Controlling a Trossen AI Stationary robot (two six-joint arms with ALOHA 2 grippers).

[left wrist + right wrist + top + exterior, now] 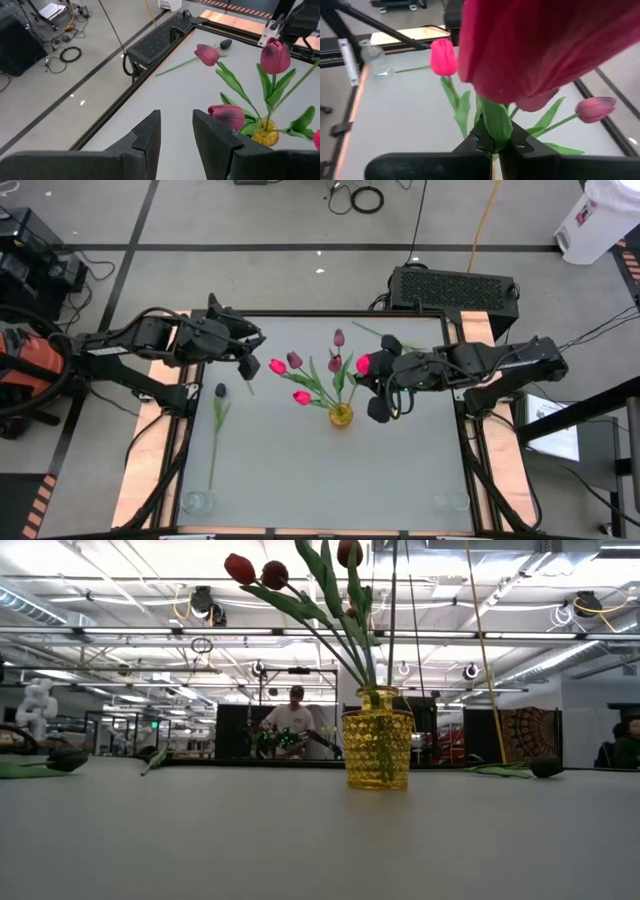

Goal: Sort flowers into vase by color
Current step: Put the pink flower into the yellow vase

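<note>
A yellow glass vase stands mid-table with several pink and maroon tulips in it. My right gripper hovers just right of the bouquet, shut on a red-pink tulip. My left gripper hangs open and empty left of the bouquet, above the table; its fingers have nothing between them. A dark tulip lies flat on the table at the left. Another dark tulip lies flat at the far right. My right gripper pinches the tulip's green stem just below the head between its two fingers. The fingers slant down from the table's right side. The head stands out beyond the fingertips, clear of the table; the lower stem is hidden.
Two clear glass vases stand at the near edge, one at the left and one at the right. A black box sits beyond the far edge. In the low view a person shows behind the table.
</note>
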